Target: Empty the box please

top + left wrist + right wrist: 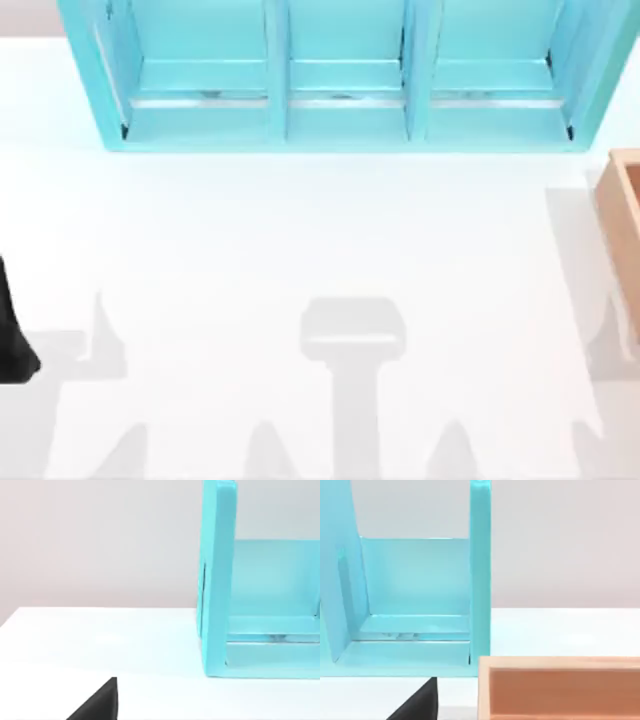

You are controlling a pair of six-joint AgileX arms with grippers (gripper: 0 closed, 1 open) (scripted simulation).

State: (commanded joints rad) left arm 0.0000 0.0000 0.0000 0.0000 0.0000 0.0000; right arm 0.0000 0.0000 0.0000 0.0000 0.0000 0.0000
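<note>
The box (pixel 624 210) is a light-tan wooden crate cut off by the top view's right edge, on the white table (pixel 300 240). The right wrist view shows the inside of its far wall (pixel 560 687), and what it holds is hidden. My left arm (pixel 12 330) is a black shape at the table's left edge, far from the box. A black part of my left gripper (pixel 97 702) shows low in the left wrist view. A black part of my right gripper (pixel 417 702) sits just short of the box's corner in the right wrist view.
A big turquoise shelf cabinet (pixel 340 75) with three bays stands along the back of the table. Its left end (pixel 217 580) faces the left wrist camera. Its right end (pixel 480 575) stands just behind the box. Grey shadows of the arms lie on the front of the table.
</note>
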